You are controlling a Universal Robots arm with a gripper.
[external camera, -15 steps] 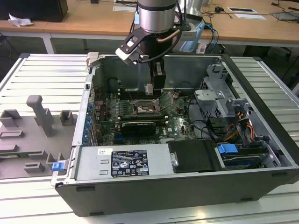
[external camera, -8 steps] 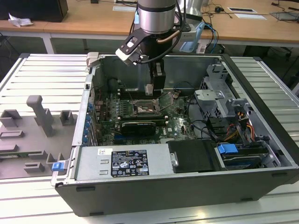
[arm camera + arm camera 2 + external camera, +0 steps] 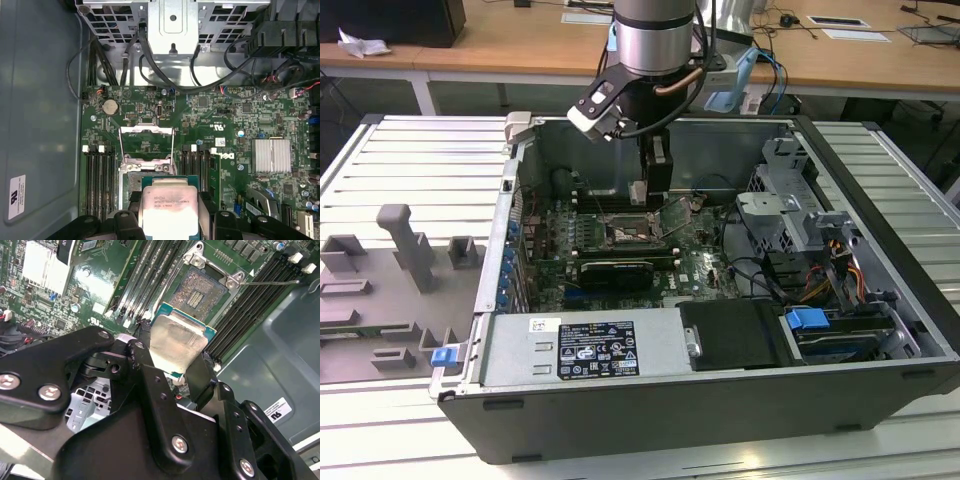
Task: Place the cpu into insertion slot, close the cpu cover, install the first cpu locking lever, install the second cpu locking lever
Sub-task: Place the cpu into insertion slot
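**Fingers closed on the cpu, socket open just ahead**

Fingers (image 3: 658,180) hang inside the open computer case (image 3: 880,250) in the exterior view, above the green motherboard (image 3: 700,265). The insertion slot (image 3: 625,236) sits below them and slightly toward the exterior view's left, clearly apart from them. The case rests on a ribbed surface (image 3: 410,160). A sticker (image 3: 595,347) on the power supply carries print, left unread here.

In the second wrist view the fingers (image 3: 147,367) pinch the cpu (image 3: 177,342) by two opposite edges, with its silver lid facing the camera. The insertion slot (image 3: 197,292) lies just beyond the chip's far edge, its contact field bare and nothing seated in it. A thin locking lever (image 3: 270,282) sticks out sideways over the black memory slots (image 3: 250,305). A small white label (image 3: 275,410) sits on the case wall.

In the first wrist view the cpu (image 3: 170,210) is again clamped between the fingers (image 3: 134,202), and faint lines of print cross its lid. Its edges run roughly parallel to the socket's sides and to the memory slots. The cpu cover (image 3: 146,131) is swung open on the far side of the insertion slot (image 3: 131,180), so the slot lies between chip and cover, its near part hidden by the chip. By my reading the chip is not yet seated. The same white label (image 3: 16,197) is stuck to the case wall.
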